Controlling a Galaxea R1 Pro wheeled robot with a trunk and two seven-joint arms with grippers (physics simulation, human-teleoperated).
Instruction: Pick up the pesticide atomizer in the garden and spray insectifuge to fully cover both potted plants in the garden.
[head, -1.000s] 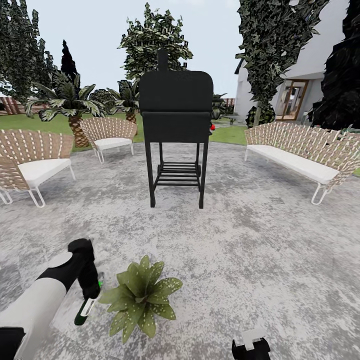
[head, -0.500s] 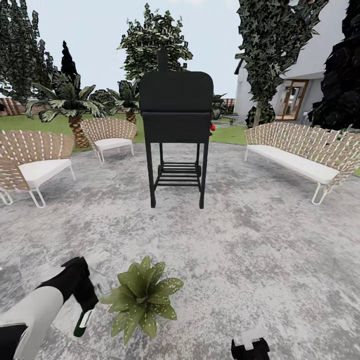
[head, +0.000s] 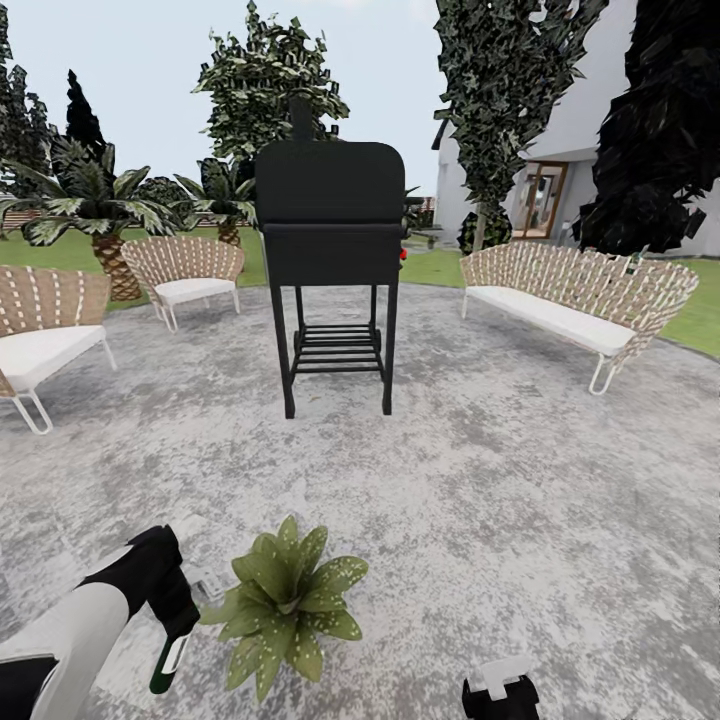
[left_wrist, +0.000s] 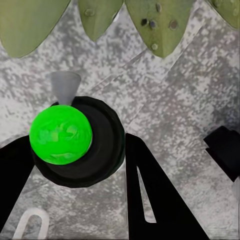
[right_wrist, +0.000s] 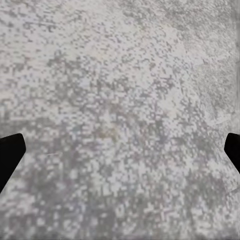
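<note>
While the whole head view has shifted, so the camera has moved, the left gripper (head: 172, 625) sits slightly lower than before, fingers (left_wrist: 160, 200) clamped around the spray bottle (head: 168, 662) just beside the potted plant (head: 285, 600) on the patio (head: 500, 480). Pale specks (left_wrist: 155, 46), possibly spray, dot many of the leaves. The right gripper (head: 500, 690) hangs over bare paving, fingertips (right_wrist: 9, 155) spread wide. The grill (head: 330, 250) stands beyond.
</note>
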